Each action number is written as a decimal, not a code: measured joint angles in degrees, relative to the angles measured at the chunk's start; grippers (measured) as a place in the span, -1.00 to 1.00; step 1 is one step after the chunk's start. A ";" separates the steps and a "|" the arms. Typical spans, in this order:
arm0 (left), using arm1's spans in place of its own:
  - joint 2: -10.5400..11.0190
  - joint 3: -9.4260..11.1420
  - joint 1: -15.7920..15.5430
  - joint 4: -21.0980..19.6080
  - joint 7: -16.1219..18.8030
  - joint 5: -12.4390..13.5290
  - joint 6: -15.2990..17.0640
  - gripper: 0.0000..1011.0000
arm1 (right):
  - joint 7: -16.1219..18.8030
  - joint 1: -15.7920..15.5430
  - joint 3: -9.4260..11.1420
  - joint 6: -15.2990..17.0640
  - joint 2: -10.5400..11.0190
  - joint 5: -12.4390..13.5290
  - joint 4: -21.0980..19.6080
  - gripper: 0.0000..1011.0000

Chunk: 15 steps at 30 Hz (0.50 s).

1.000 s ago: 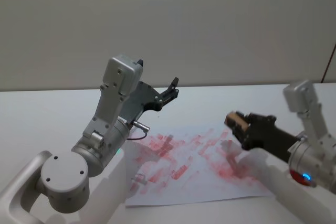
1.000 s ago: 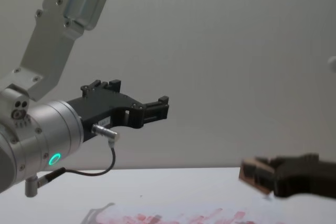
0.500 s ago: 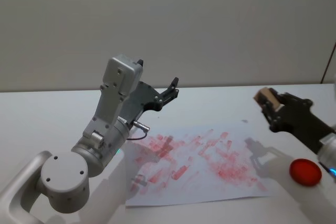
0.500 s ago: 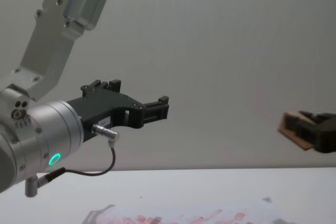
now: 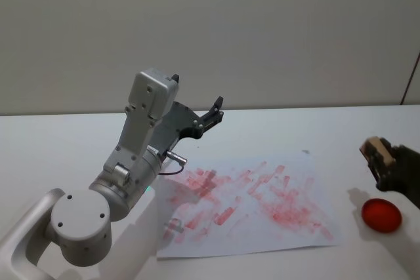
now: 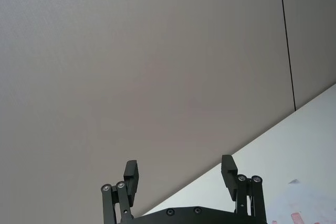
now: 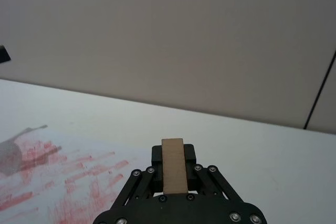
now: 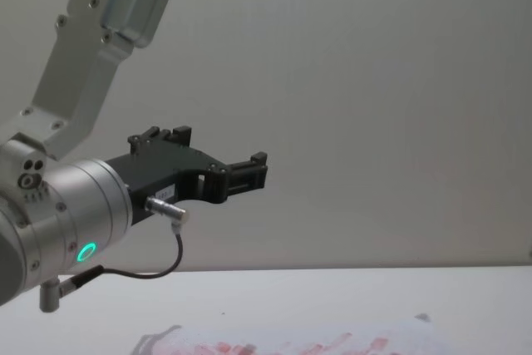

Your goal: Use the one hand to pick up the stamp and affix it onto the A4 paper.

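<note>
White table, red-marked paper, my right hand off to its right with the stamp in its grip.

The table (image 5: 59,149) spreads wide, and the A4 paper (image 5: 243,201) lies flat at its middle, crowded with red marks. My left gripper (image 6: 181,177) hangs raised over the paper's left side, fingers spread and holding nothing, parked. My right gripper (image 5: 380,157) is the one at work: it sits past the paper's right edge, just above the red ink pad (image 5: 381,215), clenched on the wooden stamp (image 7: 173,165). The stamp's long axis runs straight out between my fingers. So the paper lies to my left and below; I judge the press is done and the stamp needs setting down, away from the paper.
</note>
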 joint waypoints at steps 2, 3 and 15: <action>0.00 0.00 0.00 0.00 0.00 0.00 0.00 0.98 | -0.73 -1.33 0.42 1.00 0.78 0.64 -0.49 -0.57; 0.00 0.00 0.00 0.00 0.00 0.00 0.00 0.98 | -0.90 -1.66 0.52 1.28 0.97 0.79 -0.55 -0.57; 0.00 0.00 0.00 0.00 0.00 0.00 0.00 0.98 | -1.52 -4.43 0.87 4.94 2.40 1.29 0.65 -0.57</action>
